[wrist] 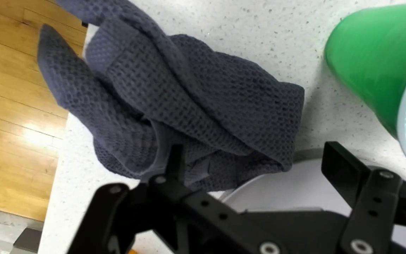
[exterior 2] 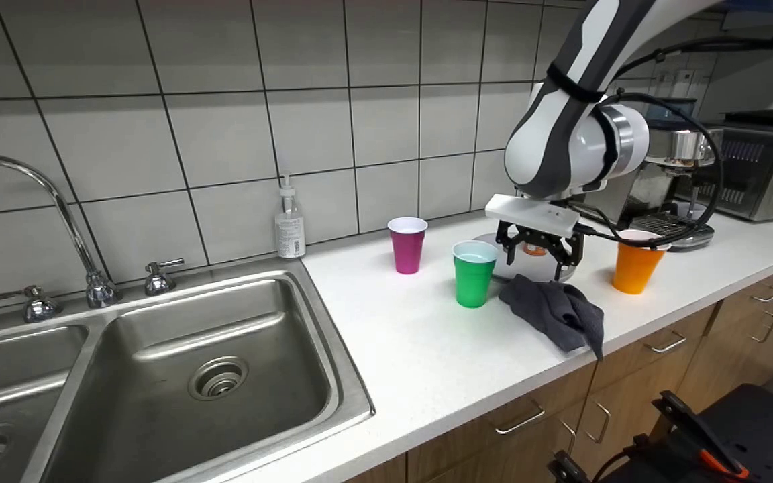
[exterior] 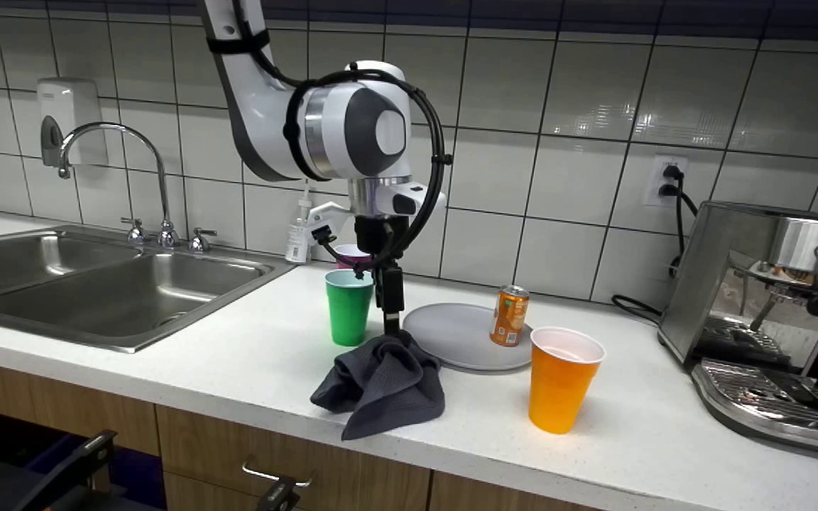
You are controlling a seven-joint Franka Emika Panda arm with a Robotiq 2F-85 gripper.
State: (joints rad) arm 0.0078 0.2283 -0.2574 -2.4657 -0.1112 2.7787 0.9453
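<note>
towel [wrist: 203, 91], dark grey, bunched on the tabletop [exterior: 253, 362], one corner reaching the front edge; its loose folds seem to prop each other, so the heap stands without being held. hand [exterior 2: 534, 268] low over it, fingers parted wide, gripping nothing; whether a fingertip brushes the towel, cannot tell. green cup [exterior 2: 474, 276] upright just beside, probably crowding that side. plate [exterior: 444, 326] lies flat beyond the towel, likely steady enough for the orange can [exterior: 509, 316] standing on it.

Green cup [exterior 2: 472, 283] near jaws; free counter [exterior 2: 386, 342] toward sink [exterior 2: 327, 345].
</note>
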